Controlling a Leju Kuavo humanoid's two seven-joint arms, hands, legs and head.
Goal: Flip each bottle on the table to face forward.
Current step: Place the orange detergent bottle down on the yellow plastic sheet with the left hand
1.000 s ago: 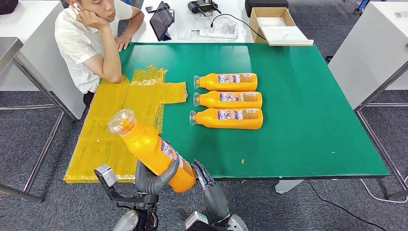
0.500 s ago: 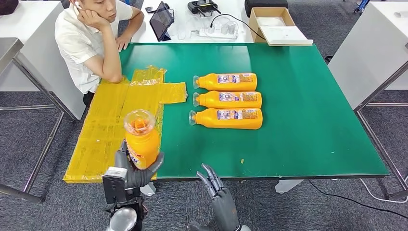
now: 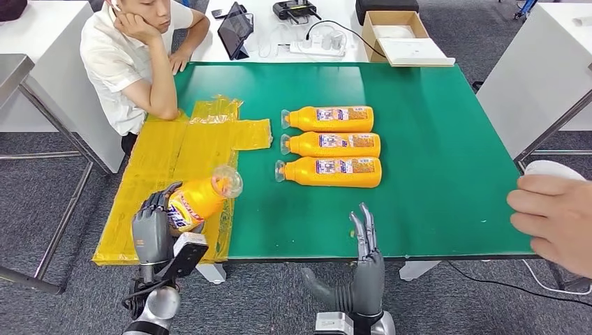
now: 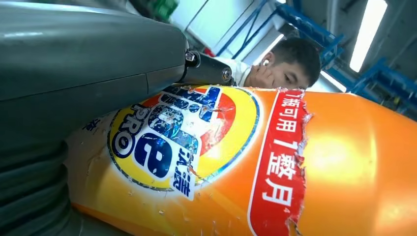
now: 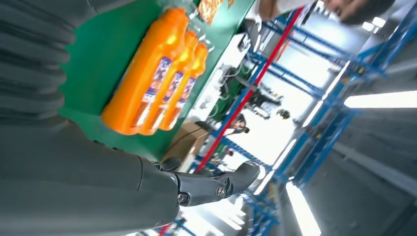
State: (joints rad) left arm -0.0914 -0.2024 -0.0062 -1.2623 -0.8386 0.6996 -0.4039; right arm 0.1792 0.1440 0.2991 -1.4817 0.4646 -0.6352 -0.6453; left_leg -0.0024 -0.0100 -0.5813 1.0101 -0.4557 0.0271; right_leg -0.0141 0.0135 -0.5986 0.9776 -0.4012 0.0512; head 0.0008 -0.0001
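Note:
My left hand [image 3: 152, 225] grips an orange bottle [image 3: 195, 199] above the yellow sheet [image 3: 167, 167], lying nearly level with its clear cap toward the green table [image 3: 433, 139]. The left wrist view shows that bottle's front label [image 4: 182, 132] close up. Three more orange bottles lie side by side mid-table, caps to the left: a far one [image 3: 328, 118], a middle one [image 3: 331, 144] and a near one [image 3: 329, 172]; they also appear in the right wrist view [image 5: 152, 73]. My right hand [image 3: 366, 262] stands at the table's front edge, fingers straight up, holding nothing.
A seated person [image 3: 132, 56] leans on the table's far left corner. Another person's hand [image 3: 555, 220] reaches in at the right edge over a white object [image 3: 551, 169]. A tablet [image 3: 234, 29], cables and a cardboard box [image 3: 398, 35] sit on the white table behind.
My left hand has tipped the held bottle from upright to nearly level, cap now pointing right. My right hand moved right along the table edge. A person's hand has entered at the right.

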